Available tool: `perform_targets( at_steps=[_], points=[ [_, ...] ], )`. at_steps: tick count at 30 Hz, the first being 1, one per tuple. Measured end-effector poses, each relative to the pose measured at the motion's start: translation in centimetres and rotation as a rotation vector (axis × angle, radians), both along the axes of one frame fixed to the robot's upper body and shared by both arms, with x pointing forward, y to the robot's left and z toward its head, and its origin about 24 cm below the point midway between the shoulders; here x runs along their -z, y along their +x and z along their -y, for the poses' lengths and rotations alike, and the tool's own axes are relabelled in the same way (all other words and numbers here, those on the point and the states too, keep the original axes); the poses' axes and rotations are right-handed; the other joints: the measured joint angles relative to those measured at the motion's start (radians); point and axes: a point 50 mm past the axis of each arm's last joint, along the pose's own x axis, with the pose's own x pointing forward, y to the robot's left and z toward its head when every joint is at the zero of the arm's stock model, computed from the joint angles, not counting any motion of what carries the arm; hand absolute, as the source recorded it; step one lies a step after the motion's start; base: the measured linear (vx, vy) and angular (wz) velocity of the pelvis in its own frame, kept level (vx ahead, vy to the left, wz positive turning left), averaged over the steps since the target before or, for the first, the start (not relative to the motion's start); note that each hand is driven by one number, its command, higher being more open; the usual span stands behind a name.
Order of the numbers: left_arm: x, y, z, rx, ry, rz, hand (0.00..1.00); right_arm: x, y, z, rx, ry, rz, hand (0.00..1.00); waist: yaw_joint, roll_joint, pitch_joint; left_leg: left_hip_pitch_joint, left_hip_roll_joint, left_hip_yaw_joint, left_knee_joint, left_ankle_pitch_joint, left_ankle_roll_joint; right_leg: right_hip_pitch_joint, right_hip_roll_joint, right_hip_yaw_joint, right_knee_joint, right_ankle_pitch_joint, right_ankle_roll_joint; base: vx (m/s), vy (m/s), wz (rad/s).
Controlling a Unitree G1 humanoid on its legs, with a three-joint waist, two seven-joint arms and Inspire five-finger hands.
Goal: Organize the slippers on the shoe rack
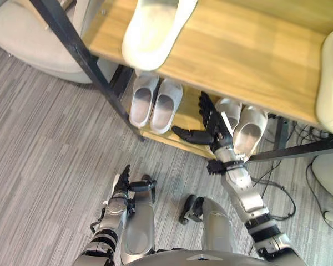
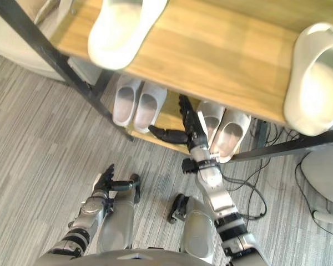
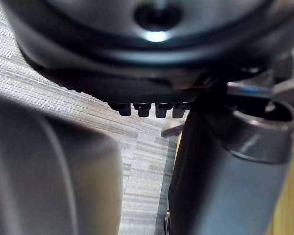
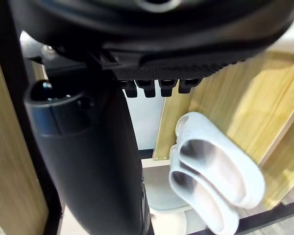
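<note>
The slippers were plain, pale and closed at the toe. One pair (image 1: 155, 101) sat side by side, toes to the back, on the lower shelf (image 1: 187, 115) of the shoe rack (image 1: 255, 61). A second pair (image 1: 248, 128) lay just beside the right hand (image 1: 216, 132), whose fingers were straight, thumb spread, gripping nothing. A lone slipper (image 1: 155, 27) and another slipper (image 1: 332, 83) rested on the top shelf. The left hand (image 1: 121, 185) hung open above the floor (image 1: 44, 166).

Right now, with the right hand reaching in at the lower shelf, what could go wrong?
The open right hand is close beside the right pair of slippers on the lower shelf; a sweep might shove them askew or off the front. The slipper on the top shelf is close to its front edge, so a bump could tip it down.
</note>
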Motion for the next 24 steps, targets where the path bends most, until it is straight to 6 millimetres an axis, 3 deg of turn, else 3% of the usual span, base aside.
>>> perform_targets(
  at_steps=[6,9,12,18,24],
  points=[
    [2.2,-3.7,0.0,0.035,0.03,-0.144,1.0,5.8,-4.0,1.4,0.052,-0.161,-0.217,1.0,-0.049,0.008,-0.081,0.197,-0.01,0.072,-0.227,0.065,0.008,0.163,0.03,0.03,-0.241,0.107,0.027,0.12,0.065,-0.26],
    [3.1,-5.5,0.7,0.066,0.035,-0.204,1.0,9.7,-7.4,2.3,0.059,-0.29,-0.388,1.0,-0.062,0.034,-0.129,0.308,-0.022,0.094,-0.371,0.121,0.007,0.255,0.047,0.034,-0.374,0.166,0.034,0.08,0.009,-0.13],
    [3.6,-6.5,1.2,0.095,0.041,-0.238,1.0,12.0,-9.6,3.0,0.05,-0.387,-0.501,1.0,-0.072,0.057,-0.158,0.373,-0.027,0.103,-0.459,0.16,0.005,0.304,0.06,0.04,-0.442,0.201,0.034,0.02,0.003,-0.09],
    [3.9,-7.2,1.8,0.135,0.041,-0.268,1.0,14.1,-12.0,3.8,0.047,-0.449,-0.625,1.0,-0.076,0.07,-0.187,0.439,-0.027,0.121,-0.534,0.199,0.007,0.35,0.076,0.059,-0.506,0.244,0.029,-0.06,0.014,-0.11],
    [4.0,-7.5,1.8,0.134,0.041,-0.276,1.0,15.3,-13.1,4.9,0.109,-0.437,-0.713,1.0,-0.077,0.069,-0.194,0.478,-0.03,0.127,-0.599,0.235,0.007,0.372,0.09,0.075,-0.558,0.287,0.026,-0.08,0.026,-0.06]
  ],
)
